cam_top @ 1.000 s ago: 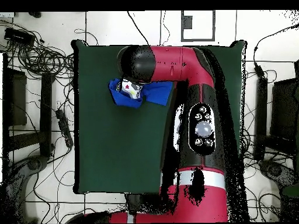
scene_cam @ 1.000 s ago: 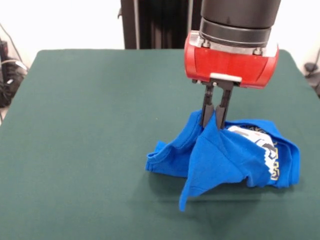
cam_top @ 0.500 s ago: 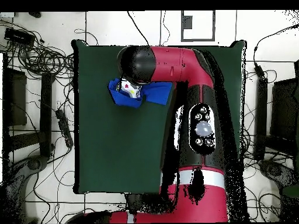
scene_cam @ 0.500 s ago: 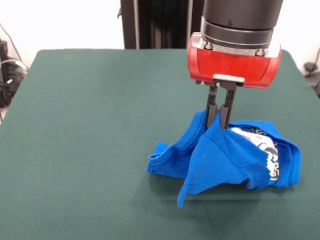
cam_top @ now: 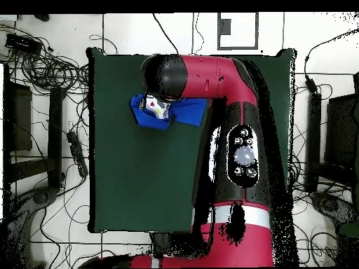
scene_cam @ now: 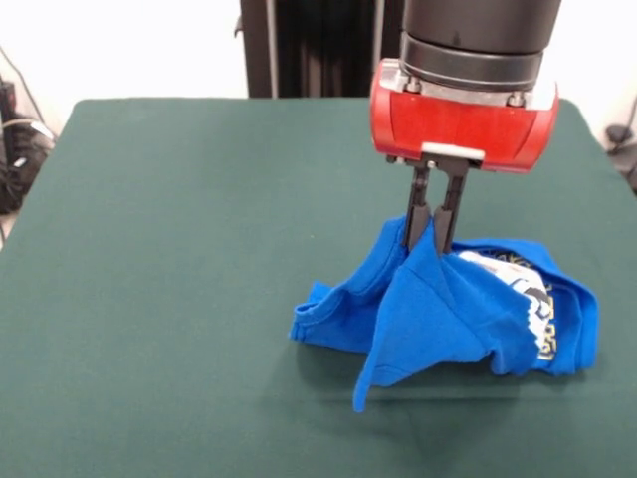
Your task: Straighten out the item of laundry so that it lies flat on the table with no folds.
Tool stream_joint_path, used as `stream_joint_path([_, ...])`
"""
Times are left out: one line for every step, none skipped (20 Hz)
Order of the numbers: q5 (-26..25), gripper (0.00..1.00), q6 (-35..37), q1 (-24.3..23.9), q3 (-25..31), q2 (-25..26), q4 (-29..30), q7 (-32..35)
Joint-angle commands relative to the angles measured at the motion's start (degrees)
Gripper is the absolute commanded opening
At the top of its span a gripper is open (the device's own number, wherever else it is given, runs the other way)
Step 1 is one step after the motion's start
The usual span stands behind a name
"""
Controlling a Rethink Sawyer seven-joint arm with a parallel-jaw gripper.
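The bright blue T-shirt [scene_cam: 448, 314] lies crumpled on the dark green table [scene_cam: 179, 249], right of centre in the front view, its white-grey print showing at the right. My gripper [scene_cam: 430, 237] is shut on a fold of the shirt and holds that fold up in a peak, while the rest of the cloth rests on the table. A blue flap hangs down at the front. In the overhead view the shirt [cam_top: 163, 114] shows in the table's upper left part [cam_top: 133, 182], partly under the red arm, and the gripper is hidden by the arm.
The robot's black pedestal [scene_cam: 318, 45] stands at the table's far side. Cables [cam_top: 52, 63] and dark stands lie on the floor around the table. The red arm [cam_top: 238, 147] covers the table's right part in the overhead view.
The gripper with the pinched fold has stayed in about the same place. The shirt's shape is nearly the same.
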Motion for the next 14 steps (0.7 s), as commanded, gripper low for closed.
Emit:
stream_joint_path([2.0,0.00,-2.6,-0.3,3.3,-5.8,14.6,3.7])
stream_joint_path([2.7,0.00,-2.5,-1.0,3.8,-7.1,16.2,3.3])
stream_joint_path([2.8,0.00,-2.8,-1.5,4.2,-7.8,17.0,2.7])
stream_joint_path([3.1,0.00,-2.6,-2.1,4.6,-9.0,17.8,1.8])
stream_joint_path([3.2,0.00,-2.3,-2.3,4.7,-9.7,18.2,1.3])
stream_joint_path([3.4,0.00,-1.4,-2.7,4.8,-11.1,18.8,0.4])
stream_joint_path([3.5,0.00,-0.7,-2.9,4.8,-12.0,19.1,0.0])
stream_joint_path([3.5,0.00,-0.1,-3.1,4.9,-13.6,19.4,-1.1])
stream_joint_path([3.5,0.00,0.4,-3.1,4.8,-14.7,19.8,-1.3])
stream_joint_path([3.7,0.00,1.6,-2.9,4.5,-16.6,20.1,-1.2])
stream_joint_path([3.6,0.00,2.2,-2.7,4.3,-17.6,20.2,-1.1])
stream_joint_path([4.0,0.00,3.5,-2.4,3.9,-19.4,20.5,-0.5])
stream_joint_path([4.4,0.00,4.3,-2.5,3.9,-20.4,20.9,-0.2])
stream_joint_path([5.2,0.00,5.5,-2.3,3.8,-22.0,21.3,0.5])
